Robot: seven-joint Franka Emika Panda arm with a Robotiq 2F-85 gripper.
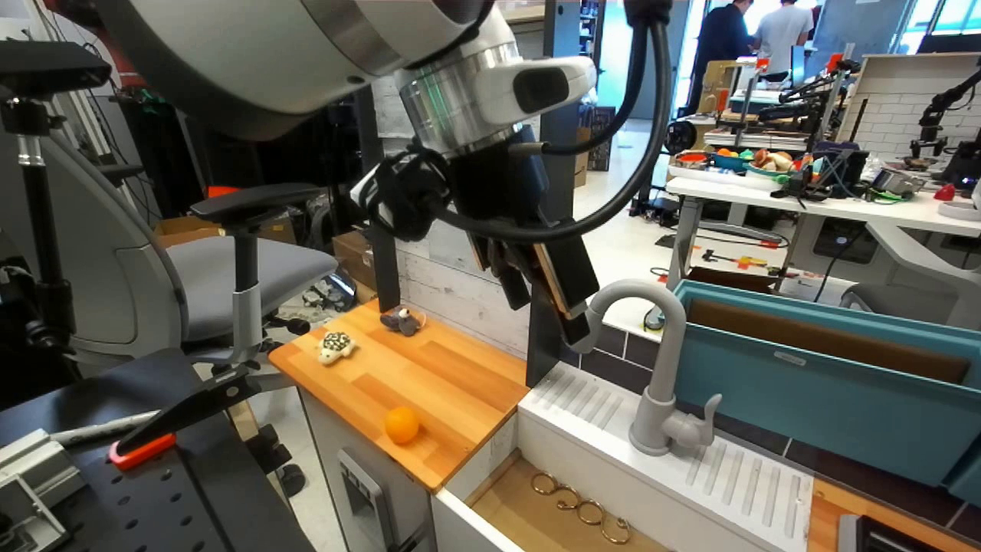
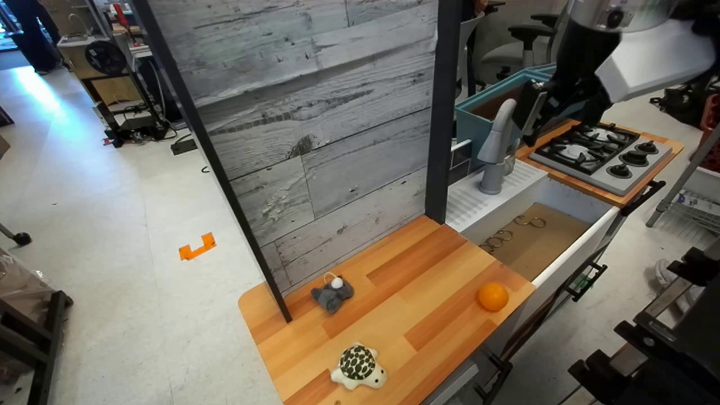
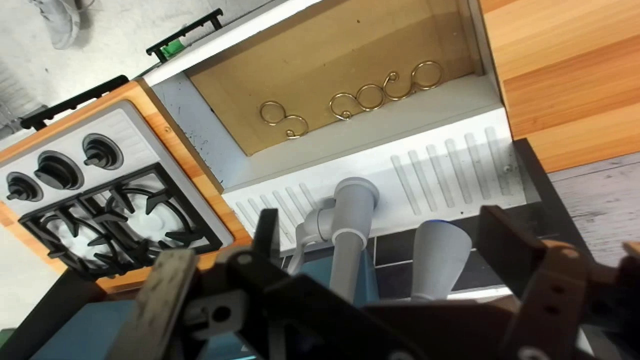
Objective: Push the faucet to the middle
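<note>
Behind the basin point(image 3: 300, 70) a ribbed white ledge point(image 1: 575, 399) bears the faucet point(image 1: 673, 345), its spout point(image 3: 442, 255) off to one side: the gripper point(image 3: 381, 222), spread wide, is close by, but the centring push seems undone.

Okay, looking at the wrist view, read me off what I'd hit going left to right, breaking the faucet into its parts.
Stove → faucet lever → faucet post → spout tip → wooden counter at the right edge.
</note>
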